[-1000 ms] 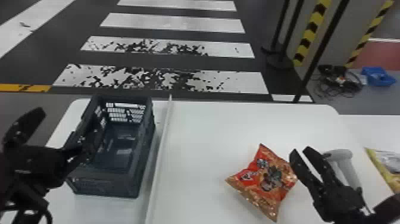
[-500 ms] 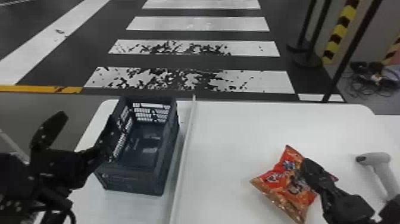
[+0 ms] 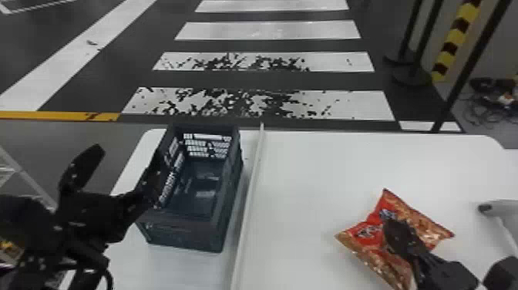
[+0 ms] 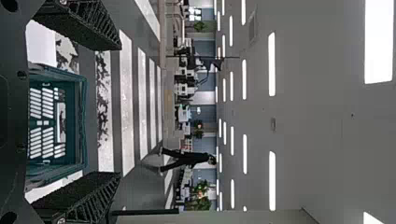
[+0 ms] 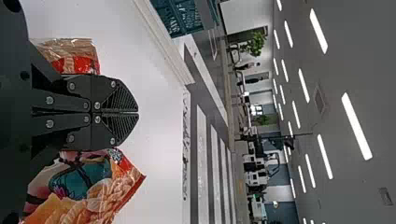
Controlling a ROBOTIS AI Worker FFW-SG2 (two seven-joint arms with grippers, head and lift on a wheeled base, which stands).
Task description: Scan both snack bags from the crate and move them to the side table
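Beside the dark crate (image 3: 185,231), over its left wall, my left gripper (image 3: 127,154) has its fingers spread with nothing between them. The crate's inside looks empty. In the left wrist view the crate (image 4: 79,121) lies beyond the open left gripper (image 4: 116,111). On the right part of the table is a red and orange snack bag (image 3: 424,223), partly covered by my right gripper (image 3: 393,227). From the right wrist, the right gripper (image 5: 138,113) has its fingers pressed together above the bag (image 5: 98,200), holding nothing.
A light grey scanner (image 3: 501,208) lies right of the bag. A raised white strip (image 3: 248,200) runs along the white table (image 3: 316,169) between crate and bag. Something yellow (image 3: 9,248) is partly hidden behind the left arm.
The head view has turned left, so table, crate and bag stand farther right in it. My right gripper has shut from open and now overlaps the bag. My left gripper has stayed open beside the crate.
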